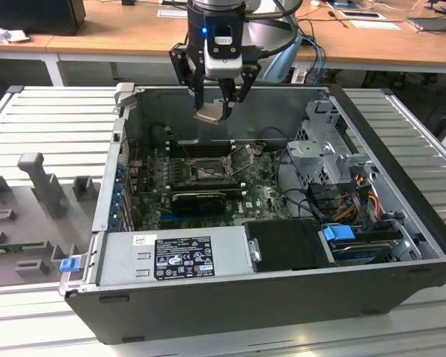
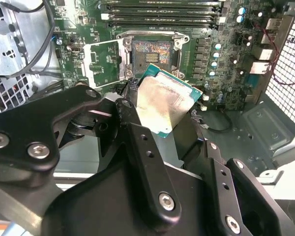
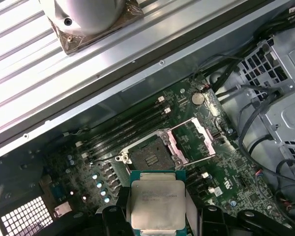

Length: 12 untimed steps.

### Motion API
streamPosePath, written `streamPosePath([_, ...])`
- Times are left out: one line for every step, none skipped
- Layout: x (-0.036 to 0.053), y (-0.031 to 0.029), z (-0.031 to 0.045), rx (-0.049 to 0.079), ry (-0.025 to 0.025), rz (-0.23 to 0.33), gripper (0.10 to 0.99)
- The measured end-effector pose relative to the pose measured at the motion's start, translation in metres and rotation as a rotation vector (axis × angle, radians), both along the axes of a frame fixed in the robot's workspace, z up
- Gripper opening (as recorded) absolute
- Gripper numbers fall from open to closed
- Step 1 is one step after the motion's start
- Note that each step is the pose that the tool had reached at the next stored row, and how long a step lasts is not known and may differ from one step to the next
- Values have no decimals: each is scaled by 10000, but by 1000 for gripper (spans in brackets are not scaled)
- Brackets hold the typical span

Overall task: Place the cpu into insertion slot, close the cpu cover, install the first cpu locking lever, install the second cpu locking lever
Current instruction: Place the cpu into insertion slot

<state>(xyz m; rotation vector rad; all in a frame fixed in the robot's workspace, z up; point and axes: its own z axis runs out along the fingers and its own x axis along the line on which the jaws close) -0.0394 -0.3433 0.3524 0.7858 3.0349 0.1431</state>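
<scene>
Hanging over the open computer case (image 1: 282,305) in the exterior view, the gripper (image 1: 217,104) had its jaws clamped on the cpu (image 1: 211,114). The chip was pinched by its opposite edges at the very tips, tilted rather than level, and it sat clear above the green circuit board (image 1: 262,190). The insertion slot (image 1: 206,172) lay well below it, uncovered and with nothing in it. In the second wrist view a black finger (image 2: 137,142) ran up to one side of the cpu (image 2: 167,105), whose pale, shiny metal top faced that camera, with a green border along its far edges. Just beyond it lay the bare insertion slot (image 2: 151,51), and the cpu cover (image 2: 104,61) was swung open beside the slot, board showing through its window. The first wrist view caught the same face. There the silver-grey metal top of the cpu (image 3: 157,201) sat between the dark jaws, near the insertion slot (image 3: 147,156), and the cpu cover (image 3: 191,142) stood raised at the slot's edge. The long memory slots (image 3: 123,128) ran along the slot's far side.
</scene>
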Motion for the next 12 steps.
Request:
streamPosePath([0,0,-1,0,0,-34,533])
streamPosePath([0,0,-2,0,0,-119,533])
streamPosePath([0,0,-2,0,0,-225,533])
streamPosePath([0,0,-3,0,0,-321,533])
streamPosePath([0,0,-5,1,-1,-412,533])
streamPosePath([0,0,-6,0,-1,-496,533])
streamPosePath([0,0,-7,-2,0,-605,533])
streamPosePath([0,0,-8,-3,-1,-690,533])
streamPosePath([0,0,-9,-4,-1,-797,533])
streamPosePath([0,0,-11,-6,-1,-893,533])
streamPosePath([0,0,-13,-9,-1,-1049,533])
streamPosePath([0,0,-14,-11,-1,-1172,533])
